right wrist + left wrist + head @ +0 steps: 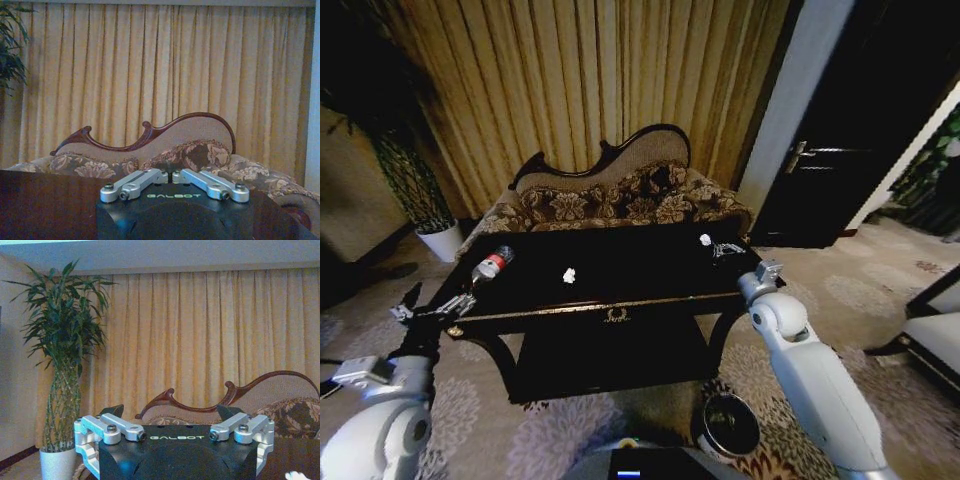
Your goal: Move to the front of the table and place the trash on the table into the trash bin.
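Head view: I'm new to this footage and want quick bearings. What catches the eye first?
The glossy black table fills the middle, with a clear bottle at its left end and a white paper wad at the centre, another held in the right gripper. The left gripper hovers open by the left corner; the right gripper sits shut over the right end. The dark trash bin stands on the carpet in front.

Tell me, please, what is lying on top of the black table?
On the table: a bottle near the left tool, one paper wad; the right tool covers some surface.
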`<state>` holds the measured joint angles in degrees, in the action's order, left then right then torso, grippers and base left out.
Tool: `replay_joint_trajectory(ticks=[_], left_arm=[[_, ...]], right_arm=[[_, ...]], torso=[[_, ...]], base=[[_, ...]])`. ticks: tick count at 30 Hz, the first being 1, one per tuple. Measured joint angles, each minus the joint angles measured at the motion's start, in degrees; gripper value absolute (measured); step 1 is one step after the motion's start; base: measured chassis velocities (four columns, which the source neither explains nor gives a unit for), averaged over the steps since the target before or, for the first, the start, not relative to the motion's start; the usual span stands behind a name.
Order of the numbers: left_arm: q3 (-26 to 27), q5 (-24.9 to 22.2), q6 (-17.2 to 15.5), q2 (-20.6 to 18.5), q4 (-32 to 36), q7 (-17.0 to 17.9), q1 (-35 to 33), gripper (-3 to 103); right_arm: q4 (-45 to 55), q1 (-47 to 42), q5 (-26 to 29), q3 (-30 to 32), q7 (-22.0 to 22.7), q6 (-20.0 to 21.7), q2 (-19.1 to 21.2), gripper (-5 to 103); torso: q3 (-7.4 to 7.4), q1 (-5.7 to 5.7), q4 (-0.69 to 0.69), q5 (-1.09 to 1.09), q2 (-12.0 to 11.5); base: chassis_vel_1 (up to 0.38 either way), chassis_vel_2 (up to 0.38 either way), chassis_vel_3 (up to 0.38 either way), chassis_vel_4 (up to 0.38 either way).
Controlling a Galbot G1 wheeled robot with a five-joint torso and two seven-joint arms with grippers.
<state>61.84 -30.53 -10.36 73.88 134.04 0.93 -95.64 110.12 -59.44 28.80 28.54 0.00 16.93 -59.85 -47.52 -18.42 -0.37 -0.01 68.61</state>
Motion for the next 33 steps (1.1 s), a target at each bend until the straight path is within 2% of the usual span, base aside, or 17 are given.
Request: replay_joint_trajectory(ticks=[21, 33], left_arm=[[-0.1, 0.0, 0.0, -0.3, -0.9, -0.1, 0.2, 100], [-0.3, -0.1, 0.3, -0.8, -1.5, -0.4, 0.2, 100]], right_arm=[[-0.8, -0.1, -0.7, -0.6, 0.0, -0.2, -0.8, 0], [-0.8, -3.6, -2.9, 0.9, 0.0, -0.8, -1.5, 0]], torso=[[0.0, 0.0, 0.01, 0.0, 0.0], [0.02, 0.04, 0.0, 0.0, 0.0]], base=[[0.181, -0.18, -0.185, 0.186], [0.123, -0.131, -0.133, 0.134]])
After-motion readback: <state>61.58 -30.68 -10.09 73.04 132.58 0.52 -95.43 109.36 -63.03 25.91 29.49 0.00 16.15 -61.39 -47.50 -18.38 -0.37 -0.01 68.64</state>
